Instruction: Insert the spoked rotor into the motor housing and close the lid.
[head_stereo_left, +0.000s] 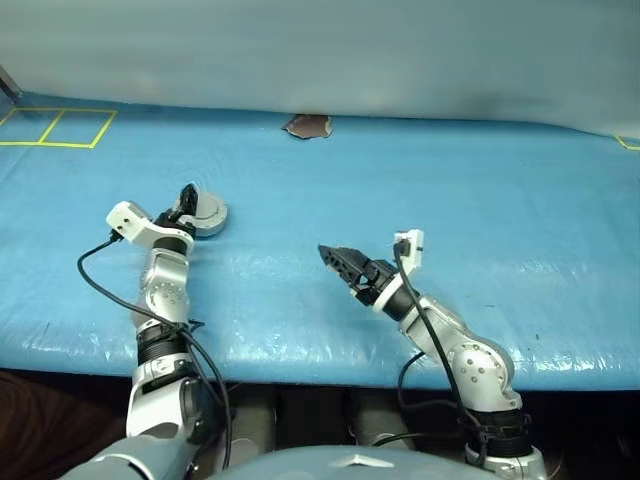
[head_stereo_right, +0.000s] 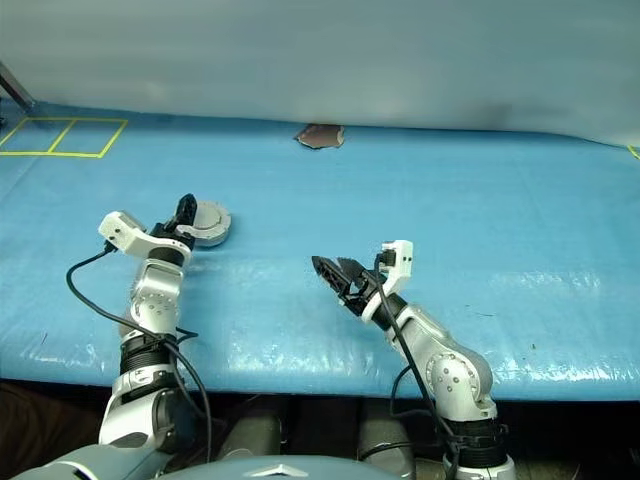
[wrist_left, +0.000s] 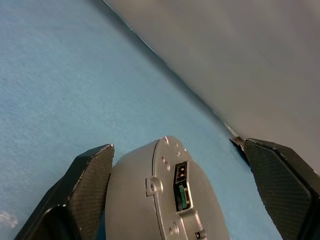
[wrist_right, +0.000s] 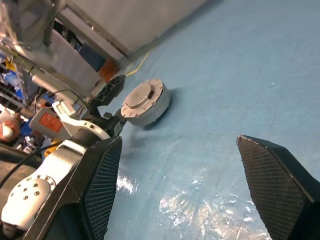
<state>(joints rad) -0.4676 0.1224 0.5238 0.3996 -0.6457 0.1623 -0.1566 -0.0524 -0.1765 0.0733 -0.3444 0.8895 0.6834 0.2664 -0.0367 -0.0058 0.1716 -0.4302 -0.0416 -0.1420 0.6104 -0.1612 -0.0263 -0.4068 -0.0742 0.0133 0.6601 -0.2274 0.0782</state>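
Observation:
The motor housing (head_stereo_left: 208, 213) is a round silver unit on the blue table at the left, with its flat lid (wrist_left: 175, 185), which bears a small connector, sitting on top. The spoked rotor is out of view. My left gripper (head_stereo_left: 188, 200) stands open at the housing. One finger (wrist_left: 87, 175) lies close against the housing's side and the other finger (wrist_left: 280, 175) is well apart from it. My right gripper (head_stereo_left: 335, 257) hangs open and empty over the middle of the table, pointing toward the housing (wrist_right: 146, 102).
A blue cover (head_stereo_left: 480, 200) spreads over the whole table, with its front edge near me. A small brown patch (head_stereo_left: 308, 126) lies at the back edge under the grey wall. Yellow tape squares (head_stereo_left: 60, 127) mark the far left corner.

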